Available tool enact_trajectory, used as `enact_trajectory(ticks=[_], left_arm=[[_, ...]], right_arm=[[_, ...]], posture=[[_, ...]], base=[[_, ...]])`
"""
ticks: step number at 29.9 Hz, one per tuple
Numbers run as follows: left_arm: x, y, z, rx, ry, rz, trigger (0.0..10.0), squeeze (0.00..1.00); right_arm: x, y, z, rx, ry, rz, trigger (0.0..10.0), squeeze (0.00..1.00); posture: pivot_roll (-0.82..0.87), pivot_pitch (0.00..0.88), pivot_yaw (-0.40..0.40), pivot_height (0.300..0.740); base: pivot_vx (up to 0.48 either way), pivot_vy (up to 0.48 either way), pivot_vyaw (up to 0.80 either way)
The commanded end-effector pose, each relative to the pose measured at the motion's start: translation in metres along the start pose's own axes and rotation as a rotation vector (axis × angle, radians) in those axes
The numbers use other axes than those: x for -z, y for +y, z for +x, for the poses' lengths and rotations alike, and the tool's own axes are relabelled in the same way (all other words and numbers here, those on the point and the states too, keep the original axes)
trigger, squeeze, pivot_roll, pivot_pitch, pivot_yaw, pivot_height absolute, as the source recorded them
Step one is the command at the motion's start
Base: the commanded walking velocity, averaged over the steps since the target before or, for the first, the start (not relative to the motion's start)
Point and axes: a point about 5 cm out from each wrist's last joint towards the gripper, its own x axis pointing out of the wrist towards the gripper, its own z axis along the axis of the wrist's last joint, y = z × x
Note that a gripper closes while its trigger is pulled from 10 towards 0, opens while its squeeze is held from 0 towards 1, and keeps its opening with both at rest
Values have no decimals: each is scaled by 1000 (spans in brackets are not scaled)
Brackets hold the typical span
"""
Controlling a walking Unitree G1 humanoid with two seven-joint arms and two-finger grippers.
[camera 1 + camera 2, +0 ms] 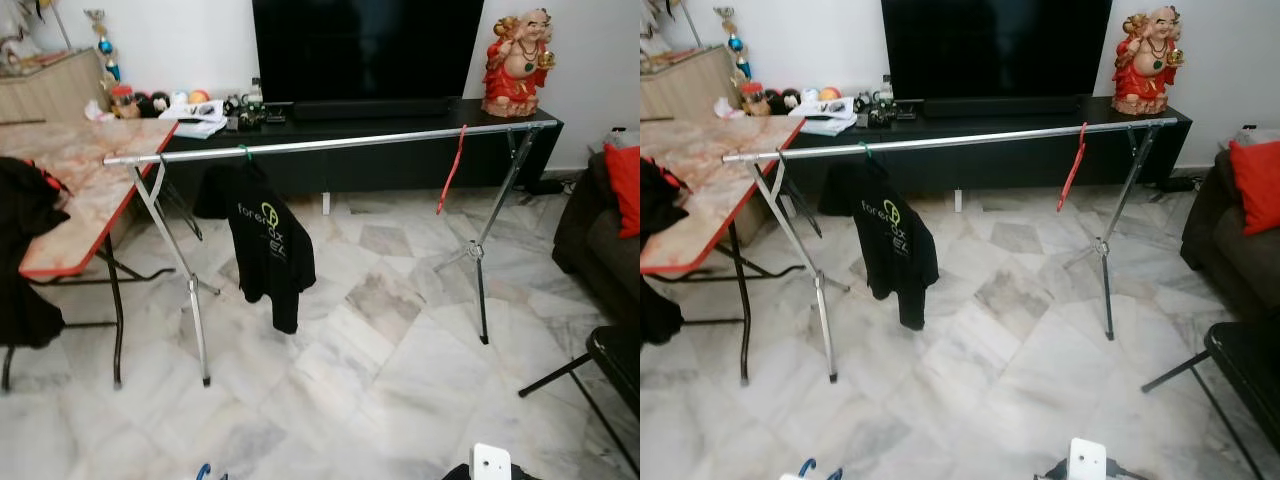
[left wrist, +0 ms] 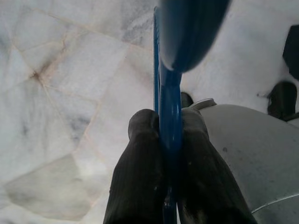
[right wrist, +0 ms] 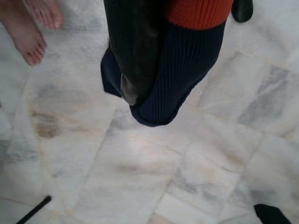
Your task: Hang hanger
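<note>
Left end effector [image 2: 170,140] clamped on a blue hanger [image 2: 169,93], low over the marble floor [image 1: 400,380] at bottom left of the eye views. Right end effector [image 3: 145,93] cloth-covered; cannot tell its opening. Drying rack rail [image 1: 330,143] crosses mid-frame, carrying a black T-shirt [image 1: 265,245] and red hanger [image 1: 452,170].

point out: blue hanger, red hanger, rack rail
blue hanger [image 2: 170,102], left wrist view, its bar above the left hand's fingers.
red hanger [image 1: 451,172], left eye view, mid-arm.
rack rail [image 1: 340,144], left eye view, bare middle.
</note>
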Motion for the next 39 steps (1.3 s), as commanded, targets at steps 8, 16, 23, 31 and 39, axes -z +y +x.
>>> enact_trajectory(ticks=[8,16,23,31,39], left_arm=[[8,2,-1,-26,25,24,10000,0],[0,2,-1,-32,-31,159,10000,0],[-124,53,-12,-58,-441,399,10000,0],[-168,33,-38,382,-510,600,10000,0],[-169,31,-42,422,-494,650,10000,0]], right_arm=[[-21,4,5,-31,-45,-44,10000,0],[-76,23,13,-112,-186,-224,10000,0],[-151,38,13,-135,-348,-443,10000,0],[-182,52,9,-159,-402,-516,10000,0],[-184,53,9,-159,-403,-522,10000,0]], posture=[[70,0,2,740],[76,0,3,740],[68,0,0,740],[71,0,-8,740],[72,0,-9,740]], base=[[82,0,0],[43,0,0],[0,0,0],[0,0,0],[0,0,0]])
